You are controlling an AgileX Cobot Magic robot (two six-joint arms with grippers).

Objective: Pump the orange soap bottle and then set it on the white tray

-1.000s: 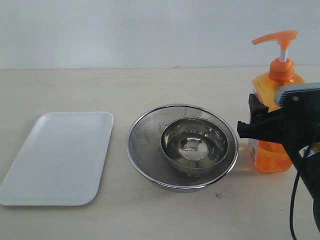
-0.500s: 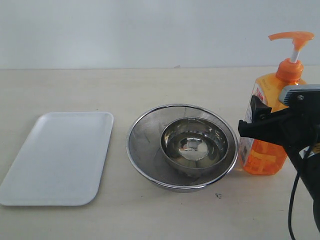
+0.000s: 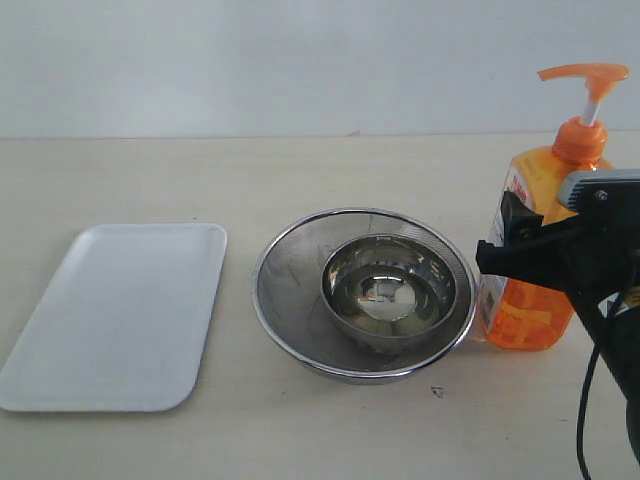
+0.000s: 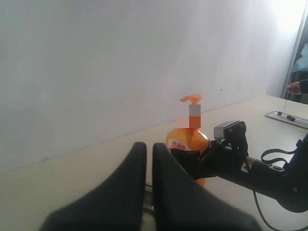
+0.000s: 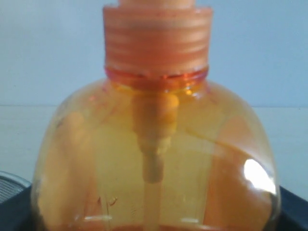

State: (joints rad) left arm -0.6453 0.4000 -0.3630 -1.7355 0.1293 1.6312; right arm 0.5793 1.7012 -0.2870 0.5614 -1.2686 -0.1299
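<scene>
The orange soap bottle [image 3: 528, 315] stands at the far right beside the strainer, leaning slightly. Its pump head [image 3: 585, 72] is up on the white stem. My right gripper [image 3: 500, 243] is shut on the bottle's body at label height, one black finger on each flat side. The right wrist view is filled by the bottle [image 5: 154, 159], with dark fingers [image 5: 294, 214] at its edges. The white tray [image 3: 110, 320] lies empty at the far left. My left gripper [image 4: 145, 147] hangs above the table with its fingers almost together and nothing between them; it is outside the exterior view.
A round steel strainer [image 3: 290, 290] with a steel bowl [image 3: 390, 290] inside sits mid-table between the tray and the bottle, and the bottle's base nearly touches its rim. A black cable [image 3: 585, 400] hangs from the right arm. A pale wall runs behind the table.
Since a second ago the bottle has tipped and its top has swung right and its base left and slightly down in the right gripper's hold. Over the last half second nothing has moved.
</scene>
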